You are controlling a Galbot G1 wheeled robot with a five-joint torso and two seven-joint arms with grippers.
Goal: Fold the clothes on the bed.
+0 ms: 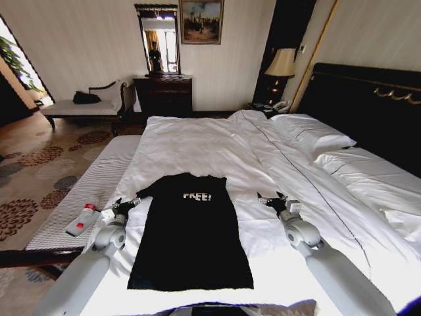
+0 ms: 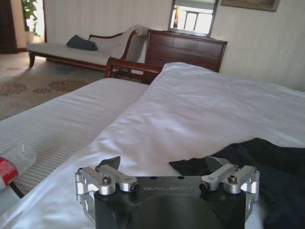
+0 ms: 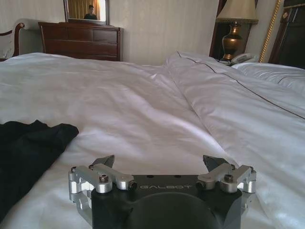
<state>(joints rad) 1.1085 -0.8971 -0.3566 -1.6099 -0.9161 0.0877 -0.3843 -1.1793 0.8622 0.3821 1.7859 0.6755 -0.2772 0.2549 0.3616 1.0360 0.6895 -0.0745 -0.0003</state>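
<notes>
The clothes are one black T-shirt with white "FREE!" lettering, spread flat near the foot of the white bed. My left gripper hovers just beside the shirt's left sleeve, open and holding nothing. My right gripper is a short way off the right sleeve, also open. In the left wrist view the left gripper stands over the duvet with the sleeve just ahead of one finger. In the right wrist view the right gripper is above bare duvet, and the shirt lies off to one side.
A striped bench runs along the bed's left side with a red-and-white bottle on it. Pillows and a dark headboard are at the right. A dresser, chaise and lamp line the far wall.
</notes>
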